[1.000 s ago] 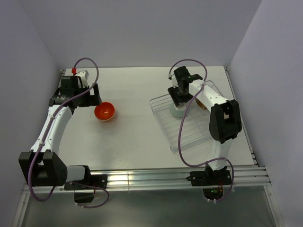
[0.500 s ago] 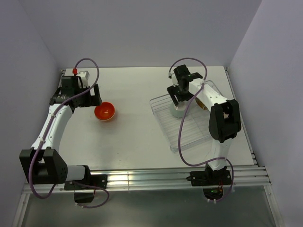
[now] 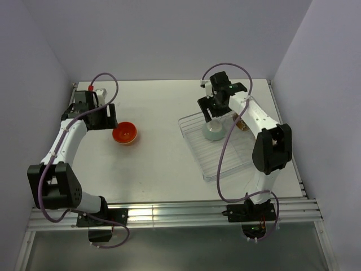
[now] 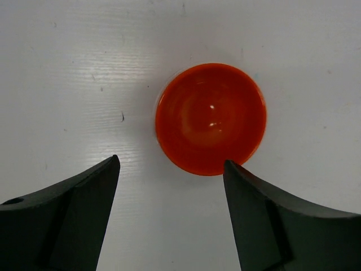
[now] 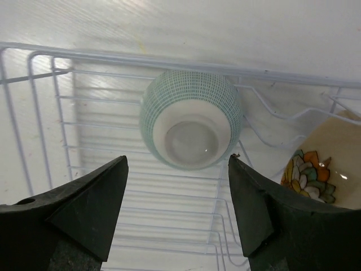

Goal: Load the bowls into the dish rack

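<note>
Over the left half of the matte white tabletop, seen from above, the left gripper hangs just left of a glossy orange-red round bowl. That bowl sits upright on the bare table, well apart from the see-through rectangular dish rack of thin white wires on the right. In the rack's far-left corner lies a pale mint-green bowl, with the right gripper above its far side. A cream bowl to its right in the rack is mostly hidden by the right arm.

From the left wrist, the orange bowl's smooth inside shows two bright glints. The dark wedge-shaped fingers stand spread wide on its near side, gripping nothing.

The right wrist gives detail the overhead view lacks. The mint bowl carries a fine green grid over its curved wall, with a smooth cream round area facing the camera; whether that is mouth or foot I cannot tell. The cream bowl, at the right edge, bears a painted flower in orange, yellow and grey. The right fingers are parted, touching neither bowl.
</note>
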You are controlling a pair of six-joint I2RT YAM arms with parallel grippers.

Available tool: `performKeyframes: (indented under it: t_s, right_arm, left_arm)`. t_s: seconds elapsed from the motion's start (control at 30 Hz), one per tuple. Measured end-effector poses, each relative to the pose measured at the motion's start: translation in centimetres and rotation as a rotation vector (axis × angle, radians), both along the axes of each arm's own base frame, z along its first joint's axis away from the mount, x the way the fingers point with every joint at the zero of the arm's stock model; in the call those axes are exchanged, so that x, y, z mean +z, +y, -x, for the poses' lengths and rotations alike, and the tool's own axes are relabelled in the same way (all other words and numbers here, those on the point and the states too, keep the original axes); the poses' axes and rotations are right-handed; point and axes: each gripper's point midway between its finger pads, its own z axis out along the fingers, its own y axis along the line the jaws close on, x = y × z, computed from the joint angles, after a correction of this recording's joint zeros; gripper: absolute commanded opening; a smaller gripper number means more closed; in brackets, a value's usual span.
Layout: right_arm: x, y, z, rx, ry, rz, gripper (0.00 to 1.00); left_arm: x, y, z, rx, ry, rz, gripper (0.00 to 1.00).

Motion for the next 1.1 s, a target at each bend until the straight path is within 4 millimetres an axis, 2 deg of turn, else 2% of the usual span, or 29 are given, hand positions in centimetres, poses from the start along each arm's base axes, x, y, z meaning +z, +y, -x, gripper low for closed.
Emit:
performKeyframes:
  t_s: [0.13, 0.23, 0.3, 0.4, 0.63, 1.1]
  right_arm:
    - [3.3, 0.3, 0.5, 0.0, -0.053, -0.055, 0.79]
    - [6.5, 0.5, 0.9, -0.006, -0.113, -0.107, 0.79]
    - [8.2, 0.5, 1.3, -0.012, -0.148, -0.138, 0.79]
    - [9.7, 0.4, 1.9, -0.018, -0.17, -0.169, 0.79]
    - [9.9, 0.4, 2.7, -0.026, -0.15, -0.195, 0.79]
    - [9.2, 0.4, 3.2, -0.023, -0.121, -0.197, 0.79]
  left_arm:
    - [-3.0, 0.9, -0.1, -0.003, 0.093, -0.024, 0.6]
    - [-5.3, 1.2, -0.2, -0.016, 0.165, -0.044, 0.53]
    - [-6.3, 1.4, -0.3, -0.027, 0.194, -0.058, 0.52]
    - [-7.1, 1.7, -0.3, -0.032, 0.217, -0.079, 0.5]
    - [-7.2, 2.1, -0.7, -0.034, 0.218, -0.103, 0.45]
    - [-7.3, 2.2, -1.0, -0.033, 0.218, -0.107, 0.44]
